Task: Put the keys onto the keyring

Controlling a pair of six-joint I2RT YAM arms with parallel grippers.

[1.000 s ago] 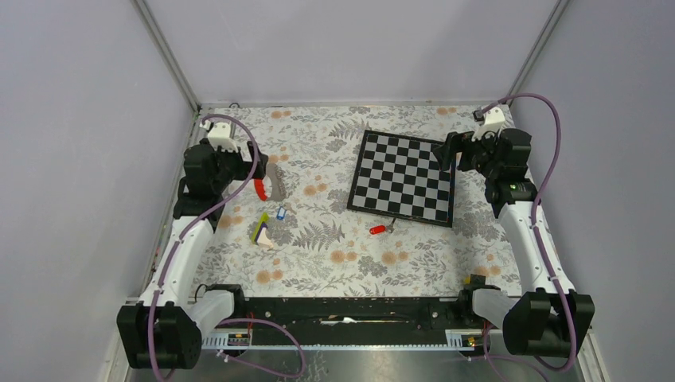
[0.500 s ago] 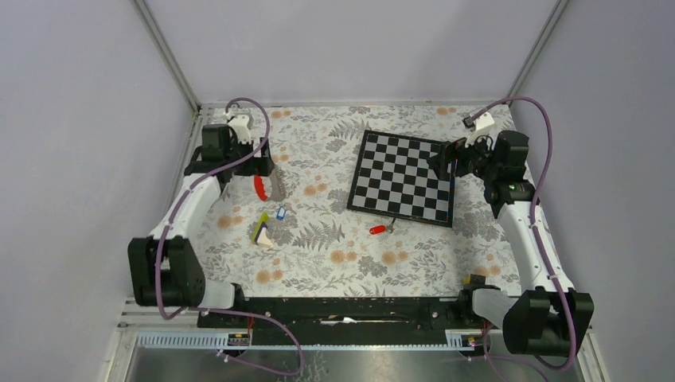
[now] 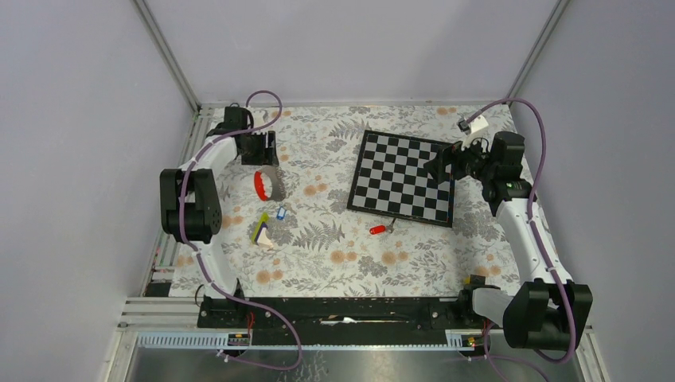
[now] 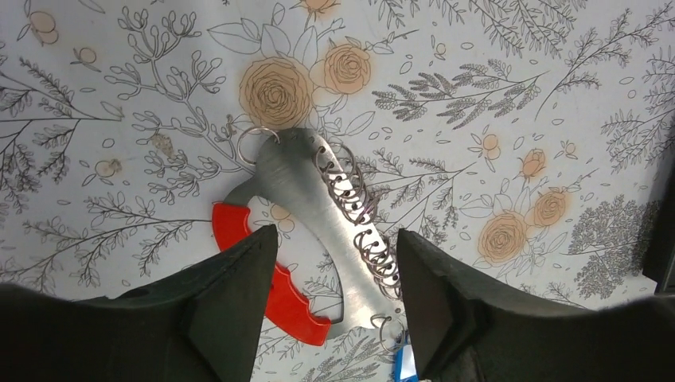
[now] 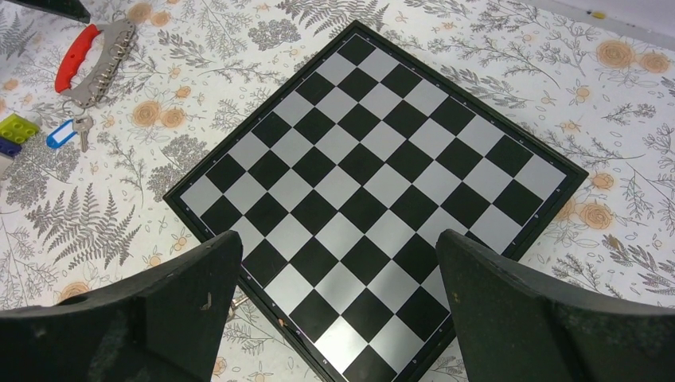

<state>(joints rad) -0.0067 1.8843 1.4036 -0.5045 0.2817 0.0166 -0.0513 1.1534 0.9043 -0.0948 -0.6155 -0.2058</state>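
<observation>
Approach stage. My left pincer (image 4: 334,239), jaws spread wide and holding nothing, hovers directly over the keyring (image 4: 298,187), which lies flat on the cloth (image 4: 517,119) at far left. The blue key (image 4: 404,362) sits just beside its end, and the red key (image 3: 377,229) lies well apart, near the chessboard (image 5: 374,183). My right pincer (image 5: 338,239) hangs parted above that board. The next move, I judge, is to descend and close on the ring's grey bar.

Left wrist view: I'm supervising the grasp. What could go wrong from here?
1. The open left gripper hangs over the curved grey metal keyring with the red grip; closing could nudge the blue-tagged key right beside its end.
2. The red-tagged key lies at the near edge of the black-and-white chessboard, so the open right gripper may bump the board reaching it.
</observation>
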